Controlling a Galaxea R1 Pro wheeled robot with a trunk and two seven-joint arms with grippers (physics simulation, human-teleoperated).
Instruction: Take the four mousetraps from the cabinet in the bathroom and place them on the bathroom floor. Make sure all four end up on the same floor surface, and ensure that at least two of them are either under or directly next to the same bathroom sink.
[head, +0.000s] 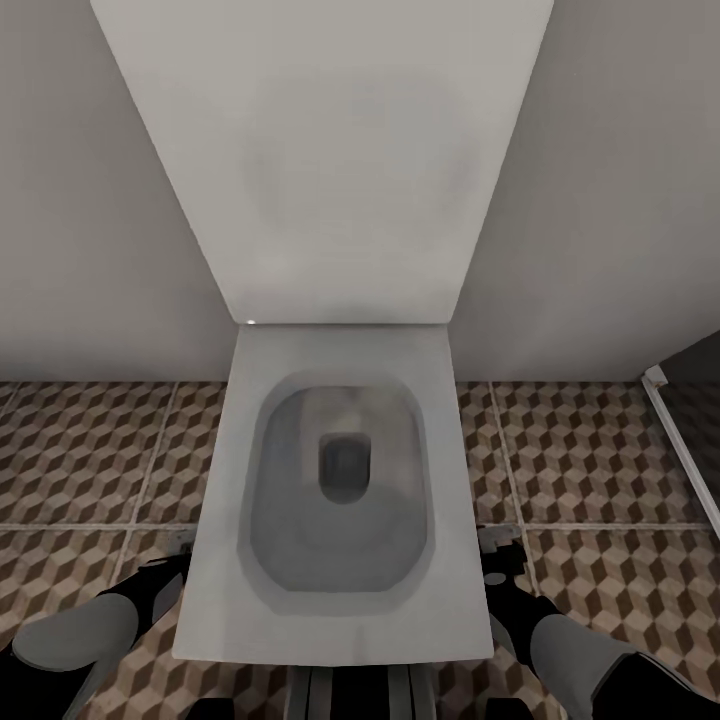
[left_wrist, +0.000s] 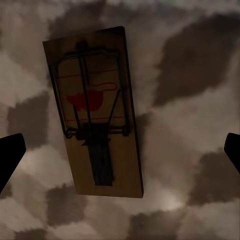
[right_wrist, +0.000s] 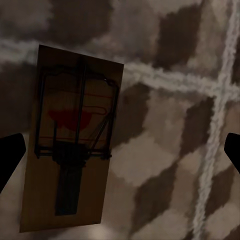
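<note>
Nearest the toilet's front rim: the left gripper (head: 178, 560), low beside the bowl's left edge, and the right gripper (head: 500, 558), low beside the bowl's right edge, both dark and pointing down at the bathroom floor (head: 90, 450). Fingers spread wide on each, holding nothing: in the left wrist view, one dark fingertip (left_wrist: 9, 155) at either frame edge with open tile between; in the right wrist view, the same, a fingertip (right_wrist: 10, 157) at each side.

Below the left gripper (left_wrist: 120, 155), flat on the cube-patterned tile: one mousetrap (left_wrist: 95, 110), tan board, dark wire bar and spring, red mark at its middle, clear of both fingers. Below the right gripper (right_wrist: 120, 157), likewise flat on the tile beside a pale grout crossing: a second mousetrap (right_wrist: 72, 140), same build, nearer one fingertip but not touching it.

Between the two arms: the white toilet (head: 335, 480), seat square-cornered, grey bowl with a dark drain at centre. Behind the bowl: the raised lid (head: 330, 150) leaning against the pale wall (head: 90, 200). Far right of the toilet: a white-edged dark panel (head: 690, 420) meeting the floor.
</note>
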